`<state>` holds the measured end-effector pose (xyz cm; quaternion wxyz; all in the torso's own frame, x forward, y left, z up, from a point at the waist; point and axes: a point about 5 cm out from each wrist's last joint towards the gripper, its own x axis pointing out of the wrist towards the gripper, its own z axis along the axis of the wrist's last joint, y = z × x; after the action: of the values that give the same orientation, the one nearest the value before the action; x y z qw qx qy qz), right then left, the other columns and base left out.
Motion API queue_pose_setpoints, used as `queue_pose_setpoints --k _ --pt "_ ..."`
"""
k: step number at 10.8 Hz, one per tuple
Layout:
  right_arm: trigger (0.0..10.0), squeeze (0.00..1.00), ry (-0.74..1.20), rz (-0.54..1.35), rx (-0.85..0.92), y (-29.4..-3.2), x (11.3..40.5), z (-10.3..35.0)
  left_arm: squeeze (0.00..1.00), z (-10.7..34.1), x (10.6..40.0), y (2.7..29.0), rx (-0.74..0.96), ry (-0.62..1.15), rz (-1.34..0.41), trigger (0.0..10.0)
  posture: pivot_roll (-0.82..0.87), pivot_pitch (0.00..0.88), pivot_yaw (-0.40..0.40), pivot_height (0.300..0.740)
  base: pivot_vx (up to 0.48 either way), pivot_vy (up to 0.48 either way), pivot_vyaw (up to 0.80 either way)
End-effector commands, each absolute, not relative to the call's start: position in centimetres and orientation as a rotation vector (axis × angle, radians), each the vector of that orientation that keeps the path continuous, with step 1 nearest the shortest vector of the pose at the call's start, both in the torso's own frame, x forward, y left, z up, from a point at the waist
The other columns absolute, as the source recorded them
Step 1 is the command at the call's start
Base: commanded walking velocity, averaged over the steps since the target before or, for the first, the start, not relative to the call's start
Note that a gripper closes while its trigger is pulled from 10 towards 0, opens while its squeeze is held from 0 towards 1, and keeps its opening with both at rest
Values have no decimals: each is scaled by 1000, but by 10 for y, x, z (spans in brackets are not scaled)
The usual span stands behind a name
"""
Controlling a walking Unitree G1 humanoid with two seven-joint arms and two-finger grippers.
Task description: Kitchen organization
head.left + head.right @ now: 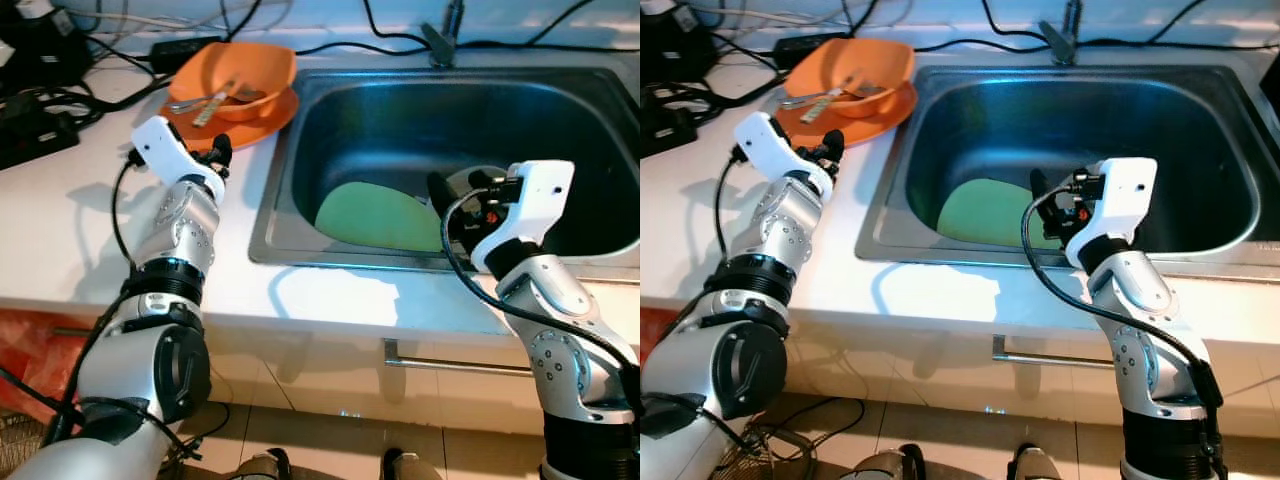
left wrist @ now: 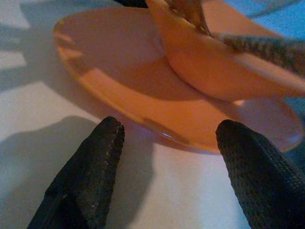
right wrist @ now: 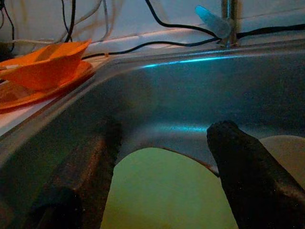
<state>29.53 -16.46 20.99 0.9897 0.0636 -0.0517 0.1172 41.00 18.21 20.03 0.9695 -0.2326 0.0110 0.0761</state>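
Note:
An orange plate (image 1: 268, 120) lies on the white counter left of the sink, with an orange bowl (image 1: 245, 68) on it that holds a fork and spoon (image 1: 205, 100). My left gripper (image 1: 219, 150) is open just short of the plate's near rim (image 2: 143, 114), its fingertips (image 2: 102, 143) resting low over the counter. A green plate (image 1: 375, 215) lies flat in the sink. My right gripper (image 1: 448, 198) hangs open above the sink near its front wall, well above the green plate (image 3: 162, 191), with nothing between the fingers.
The steel sink (image 1: 450, 110) has a faucet (image 1: 440, 40) at its back. A pale plate (image 3: 286, 148) lies beside the green one. Black cables and a power strip (image 1: 30, 135) crowd the counter's back left. A drawer handle (image 1: 450, 365) runs below the counter.

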Motion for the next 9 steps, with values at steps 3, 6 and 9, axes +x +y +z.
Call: queue_pose_setpoints --k 3,6,9 --pt "10000 0 -93 237 137 -162 293 209 0 184 403 196 -387 69 249 10000 -49 223 110 740 0 0 0" --pt "10000 0 -93 233 142 -164 294 209 0 197 404 199 -336 20 258 10000 -43 224 114 740 0 0 0" --pt "10000 0 -91 236 148 -164 294 208 0 201 399 199 -337 -3 262 10000 -34 224 112 740 0 0 0"
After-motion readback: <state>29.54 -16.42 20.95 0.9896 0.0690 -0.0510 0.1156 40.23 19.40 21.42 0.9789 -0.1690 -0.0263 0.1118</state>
